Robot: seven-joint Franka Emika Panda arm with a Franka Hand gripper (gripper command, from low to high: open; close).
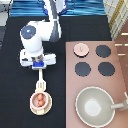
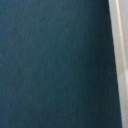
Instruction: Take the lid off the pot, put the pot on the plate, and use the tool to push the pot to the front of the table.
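Note:
My gripper [image 1: 39, 63] hangs over the black table [image 1: 15, 90], left of the stove in the exterior view, and is shut on the handle of the cream-white tool [image 1: 40, 79]. The tool's slotted head points toward the exterior view's bottom and touches the rim of the pink pot [image 1: 40, 101]. The pot stands open on the beige plate [image 1: 41, 110], showing its reddish inside. The pink lid [image 1: 80, 48] lies on the stove's top-left burner. The wrist view shows only dark table [image 2: 50, 65] and a pale strip along one edge.
The brown stove panel [image 1: 120, 75] fills the exterior view's right, with three uncovered black burners [image 1: 103, 51]. A large grey sink basin with a tap is set in the panel at the bottom right, right of the pot. The robot arm [image 1: 42, 30] comes from the top.

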